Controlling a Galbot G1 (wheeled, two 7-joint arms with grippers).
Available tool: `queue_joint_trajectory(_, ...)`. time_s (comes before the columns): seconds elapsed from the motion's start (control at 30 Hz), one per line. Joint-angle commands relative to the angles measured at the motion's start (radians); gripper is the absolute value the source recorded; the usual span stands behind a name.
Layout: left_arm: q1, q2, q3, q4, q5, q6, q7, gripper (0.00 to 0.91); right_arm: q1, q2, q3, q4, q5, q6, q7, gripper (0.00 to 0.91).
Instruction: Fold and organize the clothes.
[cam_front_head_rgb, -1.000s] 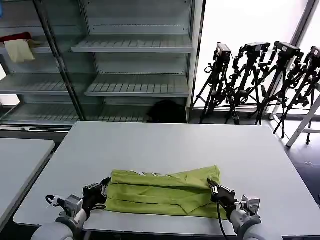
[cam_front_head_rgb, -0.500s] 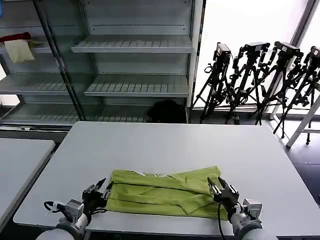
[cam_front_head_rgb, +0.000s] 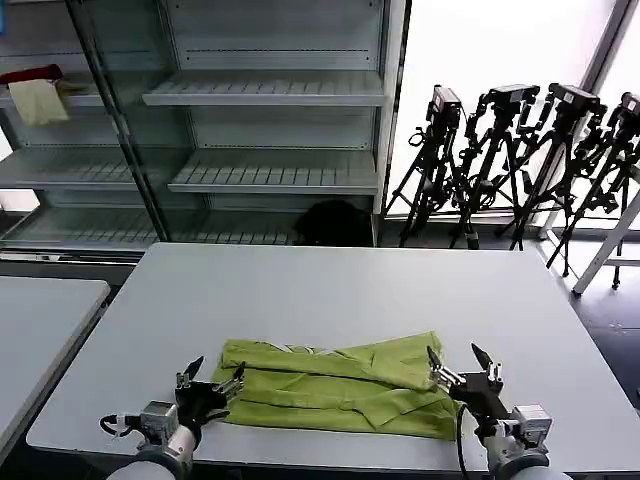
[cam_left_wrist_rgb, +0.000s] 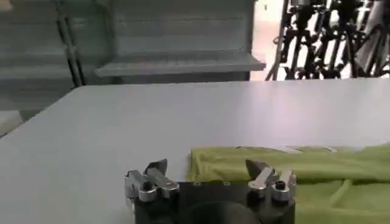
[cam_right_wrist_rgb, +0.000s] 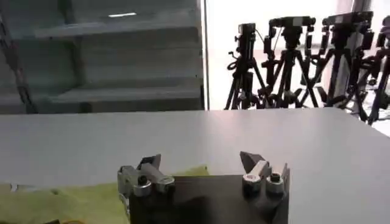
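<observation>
Lying as a long folded band near the front edge of the table (cam_front_head_rgb: 330, 290), the shirt (cam_front_head_rgb: 335, 385) is flat with loose ridges. Left gripper (cam_front_head_rgb: 210, 378) sits just off its left end, fingers spread, grasping nothing. Right gripper (cam_front_head_rgb: 465, 365) sits at the right end, also spread and empty. Fabric looks thin, light and limp; it will likely sag and slide on the smooth top. Best hold, I judge: pinch both layers at the end corners, low to the table.
</observation>
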Motion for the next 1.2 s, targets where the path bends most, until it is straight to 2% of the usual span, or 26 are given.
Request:
queue_joint_trajectory(0.03, -0.043, -0.214, 0.02, 0.083, 0.004, -0.077, -0.123, 0.907, -0.067, 0.005, 0.089, -0.014, -0.032, 0.063, -0.065, 0.907)
queue_joint_trajectory(0.3, -0.026, -0.243, 0.042, 0.093, 0.018, -0.124, -0.128, 0.897, -0.067, -0.001, 0.099, -0.015, -0.028, 0.069, -0.081, 0.907)
queue_joint_trajectory(0.33, -0.022, -0.246, 0.044, 0.092, 0.02, -0.132, -0.127, 0.756, -0.066, -0.002, 0.1, -0.016, -0.027, 0.069, -0.081, 0.907)
queue_joint_trajectory(0.37, -0.018, -0.248, 0.047, 0.091, 0.024, -0.137, -0.126, 0.756, -0.065, -0.002, 0.099, -0.017, -0.027, 0.069, -0.082, 0.907)
queue_joint_trajectory(0.4, -0.014, -0.249, 0.05, 0.091, 0.027, -0.139, -0.126, 0.635, -0.064, -0.003, 0.098, -0.018, -0.027, 0.069, -0.083, 0.907)
queue_joint_trajectory(0.43, -0.011, -0.25, 0.056, 0.096, 0.031, -0.146, -0.127, 0.474, -0.064, -0.003, 0.097, -0.018, -0.026, 0.069, -0.083, 0.907)
queue_joint_trajectory(0.47, -0.013, -0.252, 0.059, 0.101, 0.036, -0.155, -0.127, 0.383, -0.063, -0.003, 0.096, -0.018, -0.026, 0.069, -0.084, 0.907)
queue_joint_trajectory(0.5, -0.014, -0.255, 0.061, 0.11, 0.04, -0.161, -0.128, 0.232, -0.063, -0.003, 0.096, -0.018, -0.026, 0.069, -0.085, 0.907)
queue_joint_trajectory(0.53, -0.015, -0.258, 0.062, 0.113, 0.04, -0.164, -0.128, 0.171, -0.062, -0.002, 0.096, -0.017, -0.026, 0.069, -0.085, 0.907)
queue_joint_trajectory(0.57, -0.015, -0.26, 0.062, 0.114, 0.039, -0.167, -0.127, 0.071, -0.062, -0.002, 0.096, -0.017, -0.026, 0.069, -0.085, 0.907)
queue_joint_trajectory(0.67, -0.013, -0.261, 0.065, 0.122, 0.036, -0.172, -0.127, 0.01, -0.064, -0.004, 0.1, -0.016, -0.02, 0.071, -0.086, 0.907)
queue_joint_trajectory(1.2, 0.011, -0.273, 0.102, 0.163, 0.011, -0.239, -0.119, 0.0, -0.051, -0.007, 0.091, -0.018, -0.013, 0.069, -0.082, 0.907)
